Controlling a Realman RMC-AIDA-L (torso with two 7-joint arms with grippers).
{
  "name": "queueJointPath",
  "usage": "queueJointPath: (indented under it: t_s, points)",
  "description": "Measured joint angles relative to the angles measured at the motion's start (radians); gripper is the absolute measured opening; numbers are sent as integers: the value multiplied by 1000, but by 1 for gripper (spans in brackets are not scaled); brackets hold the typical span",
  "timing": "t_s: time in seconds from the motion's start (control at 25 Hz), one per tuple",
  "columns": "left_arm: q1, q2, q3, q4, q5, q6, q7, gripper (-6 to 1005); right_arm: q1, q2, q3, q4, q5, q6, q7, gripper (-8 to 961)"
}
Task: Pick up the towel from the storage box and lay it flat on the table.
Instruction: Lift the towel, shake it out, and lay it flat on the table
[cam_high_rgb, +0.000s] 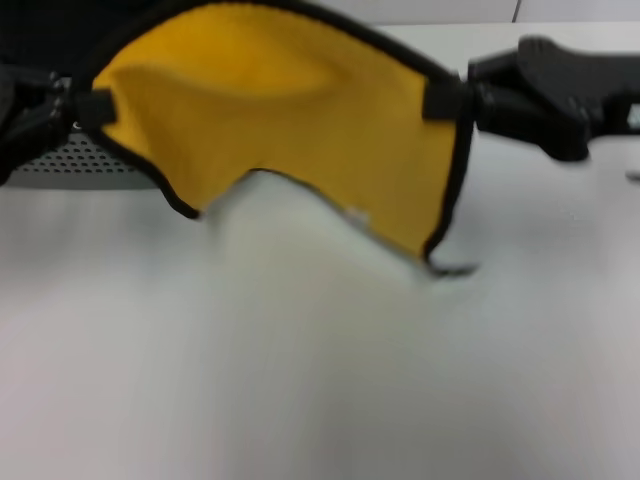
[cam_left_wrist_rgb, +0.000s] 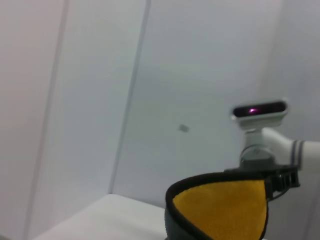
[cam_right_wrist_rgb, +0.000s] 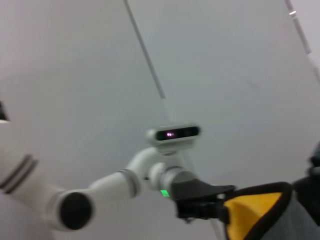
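The towel (cam_high_rgb: 300, 110) hangs stretched in the air above the table (cam_high_rgb: 320, 380), its yellow side toward me and its black binding around the edge. My left gripper (cam_high_rgb: 92, 108) is shut on its left top corner and my right gripper (cam_high_rgb: 445, 102) is shut on its right top corner. The lower edge arches upward in the middle, and a small loop dangles at the lower right corner just above the tabletop. The storage box (cam_high_rgb: 75, 165) shows behind the towel's left part, mostly hidden. The towel (cam_left_wrist_rgb: 220, 210) also appears in the left wrist view, as does the towel (cam_right_wrist_rgb: 250, 212) in the right wrist view.
White walls with panel seams fill both wrist views. In the left wrist view the right arm's wrist camera (cam_left_wrist_rgb: 259, 111) shows beyond the towel; in the right wrist view the left arm (cam_right_wrist_rgb: 100, 192) reaches in from the side.
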Motion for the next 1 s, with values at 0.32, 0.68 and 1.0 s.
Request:
queueJointPath:
  t_s: [0.32, 0.68, 1.0]
  points:
    - [106, 100, 270, -15, -197, 12, 103, 26, -84, 11, 13, 3, 54, -267, -3, 10]
    - [73, 98, 311, -81, -108, -19, 73, 26, -51, 29, -24, 241, -59, -122, -90, 11]
    - [-91, -27, 17, -178, 586, -285, -11, 26, 106, 27, -188, 431, -99, 321, -97, 11]
